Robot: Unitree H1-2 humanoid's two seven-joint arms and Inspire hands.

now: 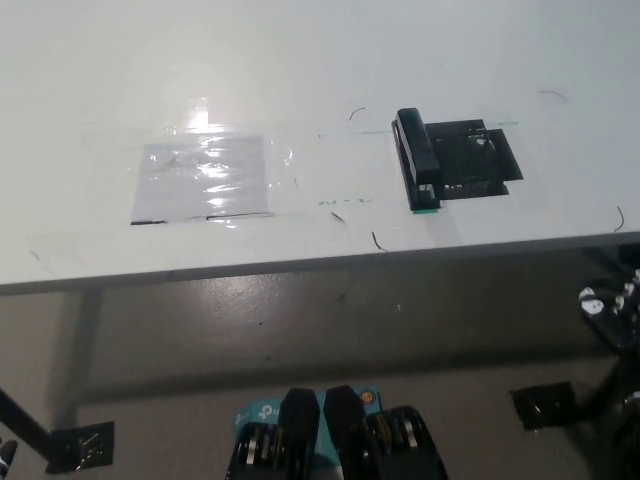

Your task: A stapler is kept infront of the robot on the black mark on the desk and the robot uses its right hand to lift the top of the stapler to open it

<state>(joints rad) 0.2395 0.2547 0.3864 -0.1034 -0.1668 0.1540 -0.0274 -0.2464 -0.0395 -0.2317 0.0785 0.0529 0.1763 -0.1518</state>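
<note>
A black stapler (417,160) lies closed on the white desk (300,60), along the left edge of a black mark (475,160). My black right hand (612,308) shows only in part at the right edge, below the desk's front edge and well short of the stapler; its fingers are too cut off to read. Only a sliver of my black left hand (6,456) shows at the bottom left corner.
A patch of shiny clear tape (205,178) covers the desk left of the stapler. Small pen marks dot the desk surface. The desk's front edge (300,265) runs across the middle, with grey floor and black desk feet (80,445) below.
</note>
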